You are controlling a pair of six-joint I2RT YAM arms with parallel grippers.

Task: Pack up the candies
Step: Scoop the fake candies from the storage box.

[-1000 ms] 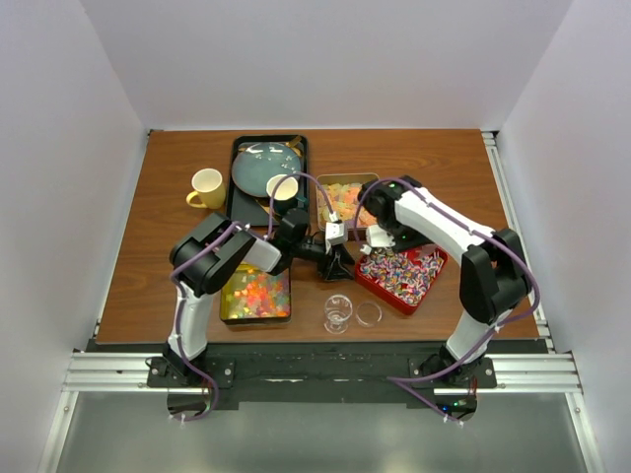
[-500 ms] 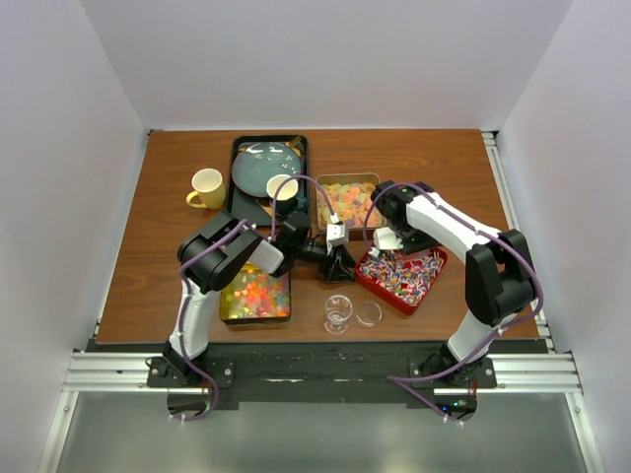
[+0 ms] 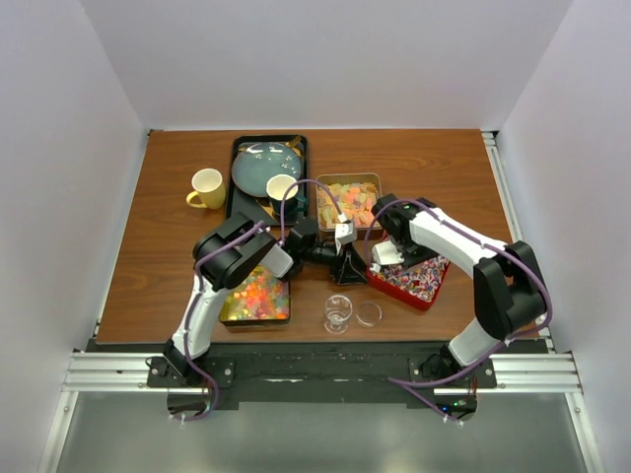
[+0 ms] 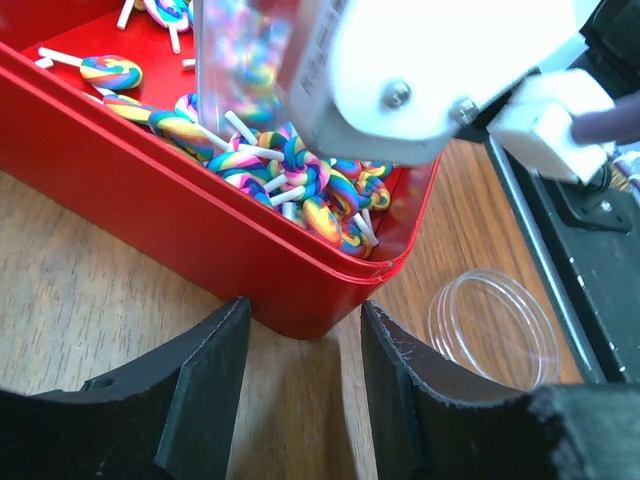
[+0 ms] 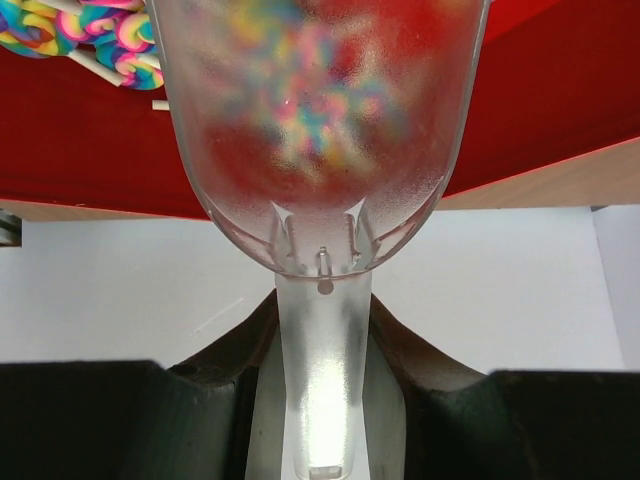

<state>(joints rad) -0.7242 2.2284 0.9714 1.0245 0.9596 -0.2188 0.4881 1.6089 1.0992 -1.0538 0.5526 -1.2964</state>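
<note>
- White walls close in a brown wooden tabletop (image 3: 158, 246) on three sides.
- Beyond the red tray (image 4: 150, 190) sits a metal tin (image 3: 355, 176) of pastel candies (image 3: 345, 202).
- Farther off on the red tray's left, a black tray (image 3: 237, 202) carries a teal plate (image 3: 264, 166) and a cup (image 3: 281, 187), with a yellow mug (image 3: 207, 186) beside it.
- Left of the red tray, past the left arm, lies a golden tin (image 3: 256, 321) of bright cube candies (image 3: 258, 294).
- Just off the red tray's near corner stand a clear jar (image 3: 337, 312) and a clear round lid (image 3: 369, 313), apart from each other.
- Swirled candies (image 4: 300, 180) on white sticks fill the red tray.
- Left end effector (image 4: 303, 305): fingers half apart, closed on the red tray's corner from both sides.
- Right end effector (image 5: 322, 350): tight on the handle of a clear scoop (image 5: 320, 130), whose bowl, loaded with swirled candies, hangs over the red tray.
</note>
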